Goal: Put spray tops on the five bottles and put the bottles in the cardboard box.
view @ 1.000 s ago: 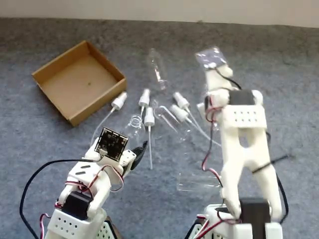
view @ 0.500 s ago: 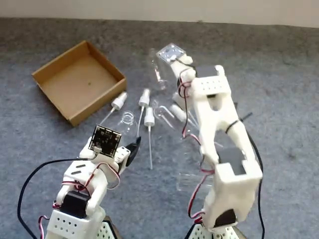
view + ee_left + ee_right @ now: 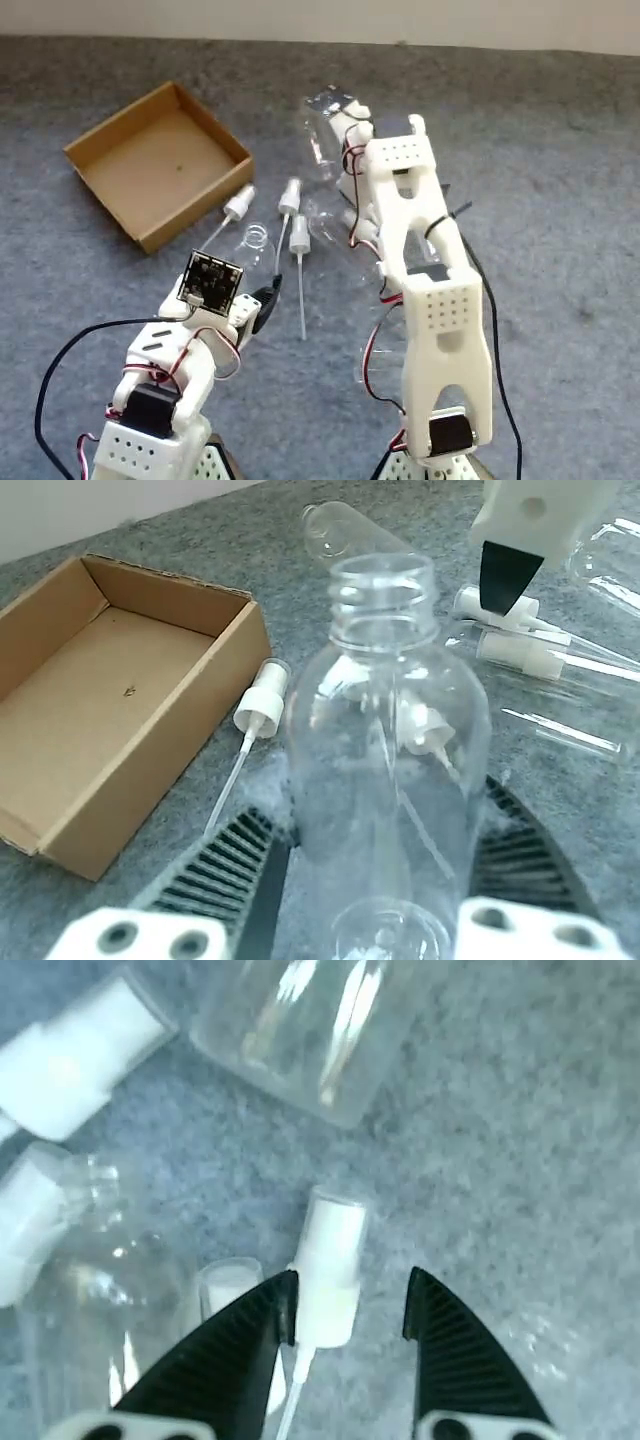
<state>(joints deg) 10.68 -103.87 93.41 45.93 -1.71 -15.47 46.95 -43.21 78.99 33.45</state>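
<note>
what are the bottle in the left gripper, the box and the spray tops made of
Held bottle: clear, glossy, likely plastic, possibly glass; see-through with bright glints. Box: matte brown cardboard, its walls thick with raw edges. Spray top: opaque white plastic, smooth, with a thin clear tube.

High view: overhead, down on table [image 3: 560,150]. Left wrist: low, shares cardboard box [image 3: 110,690] with it. Right wrist: close, downward.
</note>
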